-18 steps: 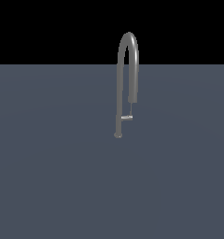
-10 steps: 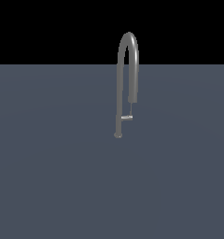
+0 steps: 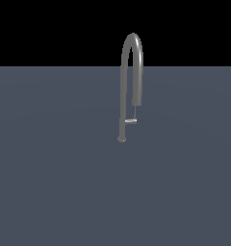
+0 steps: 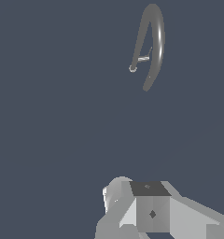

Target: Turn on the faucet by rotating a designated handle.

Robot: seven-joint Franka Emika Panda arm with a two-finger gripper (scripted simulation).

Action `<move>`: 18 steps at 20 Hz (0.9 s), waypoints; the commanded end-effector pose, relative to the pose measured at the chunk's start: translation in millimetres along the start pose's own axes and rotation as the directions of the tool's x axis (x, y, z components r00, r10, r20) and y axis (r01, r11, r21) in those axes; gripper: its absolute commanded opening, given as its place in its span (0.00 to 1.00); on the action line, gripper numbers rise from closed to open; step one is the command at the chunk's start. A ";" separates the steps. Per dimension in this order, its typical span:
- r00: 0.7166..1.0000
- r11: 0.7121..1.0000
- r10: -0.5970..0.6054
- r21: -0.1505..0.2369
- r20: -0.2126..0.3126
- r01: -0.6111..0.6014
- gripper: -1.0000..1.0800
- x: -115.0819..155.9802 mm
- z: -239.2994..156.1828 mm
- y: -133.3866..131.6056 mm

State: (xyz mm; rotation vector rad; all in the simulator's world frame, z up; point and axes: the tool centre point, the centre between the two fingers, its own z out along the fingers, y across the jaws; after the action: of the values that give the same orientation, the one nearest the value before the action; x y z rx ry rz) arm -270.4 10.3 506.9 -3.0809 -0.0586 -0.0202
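the arm and gripper lie wholly outside the exterior view. in the wrist view only part of the gripper shows, cut off by the frame's lower edge, so its fingers cannot be seen or judged. the handle is small in either view but shows as a short bar sticking out from the faucet's upright stem.
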 end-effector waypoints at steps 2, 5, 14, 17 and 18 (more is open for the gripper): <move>0.998 0.999 0.018 0.043 -0.056 -0.015 0.00 -0.8 -23.2 1.6; 0.993 0.995 0.041 0.097 -0.109 -0.030 0.00 -2.3 -47.4 5.5; 0.963 0.943 0.148 0.326 -0.227 -0.068 0.00 -8.6 -119.1 38.0; 0.953 0.908 0.190 0.411 -0.238 -0.079 0.00 -8.7 -137.2 55.1; 0.950 0.895 0.204 0.439 -0.238 -0.082 0.00 -8.4 -142.4 61.5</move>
State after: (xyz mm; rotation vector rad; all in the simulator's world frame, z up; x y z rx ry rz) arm -278.5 -50.2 637.3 -2.6535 0.1416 -0.3728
